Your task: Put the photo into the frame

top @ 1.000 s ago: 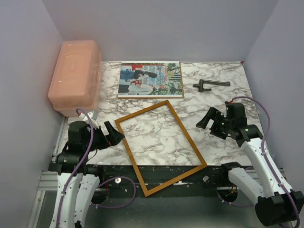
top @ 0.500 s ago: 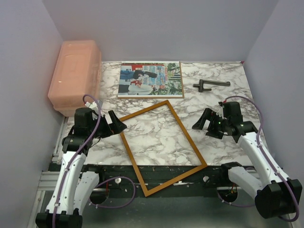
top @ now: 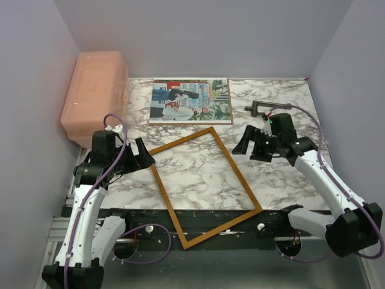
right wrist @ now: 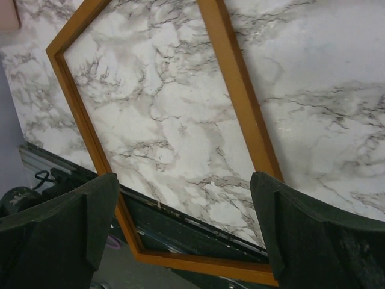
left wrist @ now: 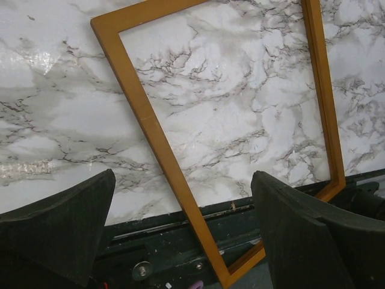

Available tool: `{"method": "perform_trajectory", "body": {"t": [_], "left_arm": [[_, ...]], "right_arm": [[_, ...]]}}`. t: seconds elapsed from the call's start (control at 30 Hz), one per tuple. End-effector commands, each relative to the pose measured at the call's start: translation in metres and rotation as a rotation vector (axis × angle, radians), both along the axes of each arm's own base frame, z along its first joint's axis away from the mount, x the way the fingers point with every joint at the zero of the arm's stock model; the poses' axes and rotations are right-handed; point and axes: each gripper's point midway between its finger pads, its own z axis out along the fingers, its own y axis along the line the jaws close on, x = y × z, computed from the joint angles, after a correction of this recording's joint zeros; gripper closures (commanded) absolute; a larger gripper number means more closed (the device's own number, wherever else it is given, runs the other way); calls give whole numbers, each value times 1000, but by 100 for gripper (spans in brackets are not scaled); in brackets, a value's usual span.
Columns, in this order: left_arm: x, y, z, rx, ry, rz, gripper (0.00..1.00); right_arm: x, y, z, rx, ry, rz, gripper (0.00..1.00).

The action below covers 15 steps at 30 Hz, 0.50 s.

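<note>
Progress: at the very start; nothing is inserted and nothing is held.
Photo: the photo [top: 190, 101] lies flat, face up, at the far side of the tabletop [top: 138, 129], well apart from both arms.
Frame: the frame [top: 236, 168] lies flat and skewed in the middle, showing only bare marble inside. Its far corner is near the photo's near edge but not touching, and its near corner overhangs the tabletop's front edge.
Left end effector: the left end effector [top: 144, 158] has its fingers spread wide and empty, just beside the frame's left corner and above its left rail [left wrist: 162, 150].
Right end effector: the right end effector [top: 249, 146] is also spread wide and empty (its wrist view looks down on the frame's right rail [right wrist: 240, 96]).
Left to do: by my judgement, everything: grasp the photo, bring it over and seat it squarely inside the frame.
Bystanders: a pink lidded box [top: 95, 96] and a dark lever handle [top: 260, 106] lie off to the sides.
</note>
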Motion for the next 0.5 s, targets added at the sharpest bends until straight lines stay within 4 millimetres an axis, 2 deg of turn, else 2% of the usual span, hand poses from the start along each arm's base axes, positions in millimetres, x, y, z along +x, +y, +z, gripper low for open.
{"method": "perform_trajectory", "body": {"t": [0.0,0.23,0.4,0.47], "left_arm": [[-9,8,30,44,-129,-8,1],[-30,-7,101,-75,-394,-43,1],[-49,-15,149,-171,-542,-46,1],[-57,-18,165,-205,-591,-45,1]], "right_arm": [[7,33,4,-80,-32,67,0],[-9,104,-7,-186,-34,206,0],[-34,165,-19,-239,-39,323,0],[-46,187,-31,-269,-27,364,1]]}}
